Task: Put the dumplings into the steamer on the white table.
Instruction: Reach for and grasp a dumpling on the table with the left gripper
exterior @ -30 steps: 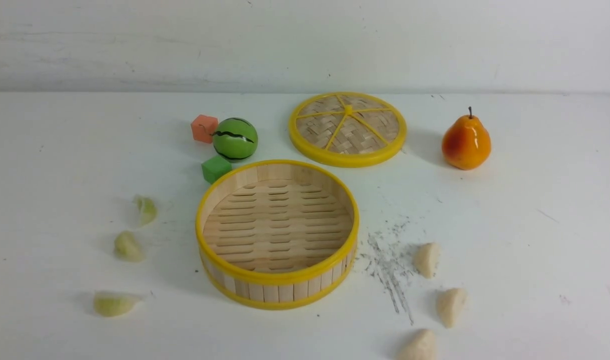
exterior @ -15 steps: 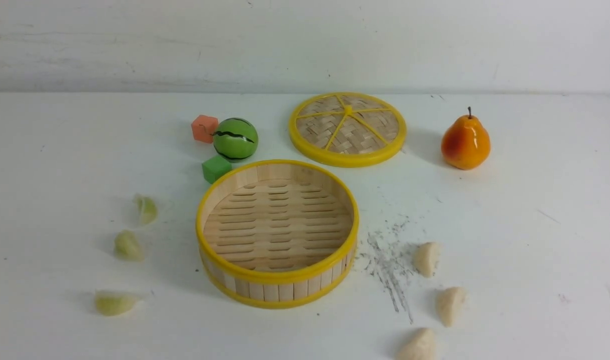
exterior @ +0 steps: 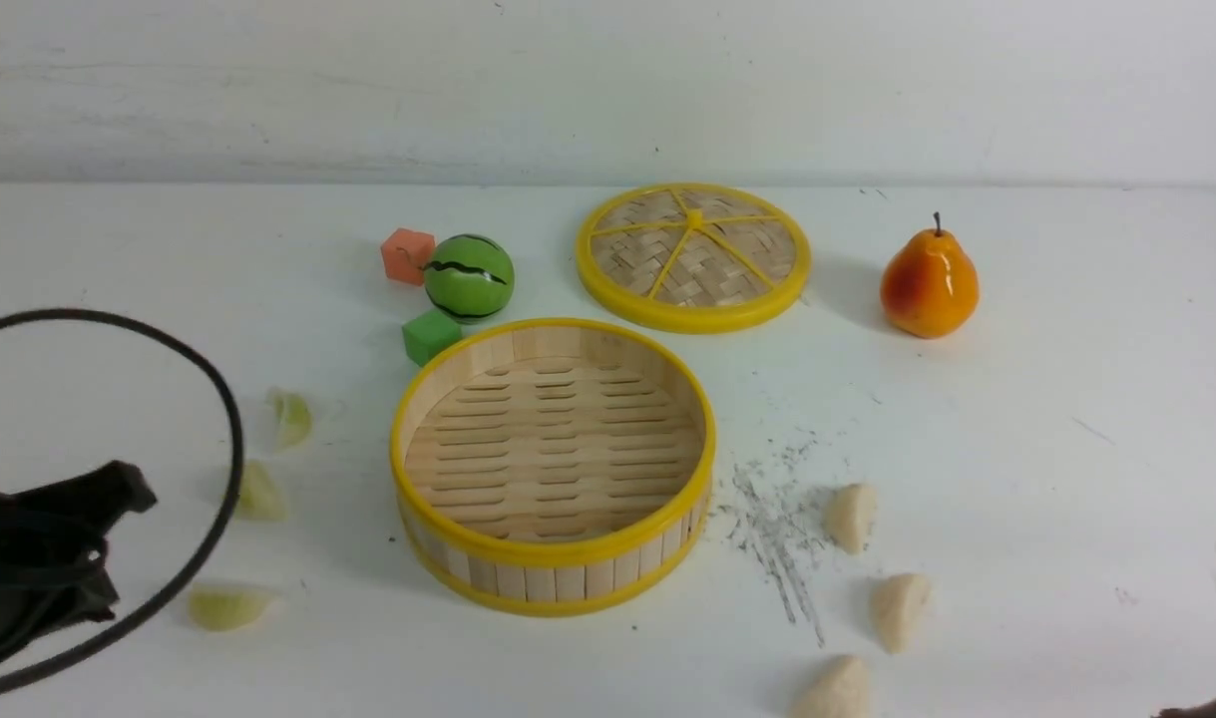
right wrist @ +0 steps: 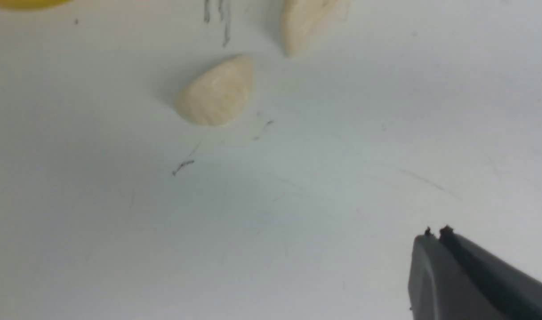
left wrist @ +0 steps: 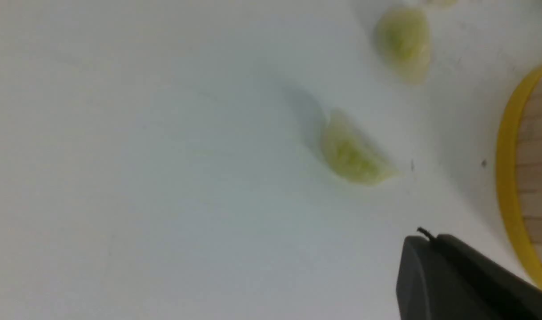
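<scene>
The steamer stands empty in the middle of the white table. Three green dumplings lie to its left, and three cream dumplings to its right. My left arm hangs at the left edge near the green ones. In the left wrist view my left gripper is shut and empty, short of a green dumpling, beside the steamer's rim. My right gripper is shut and empty, apart from a cream dumpling.
Behind the steamer lie a woven yellow-rimmed lid, a watermelon ball, an orange cube and a green cube. A pear stands back right. Grey scratch marks lie right of the steamer. A black cable loops over the left side.
My left arm and its cable loop have come into the front view from the left, and a sliver of the right arm shows at the right edge. The dumplings and steamer have not moved.
</scene>
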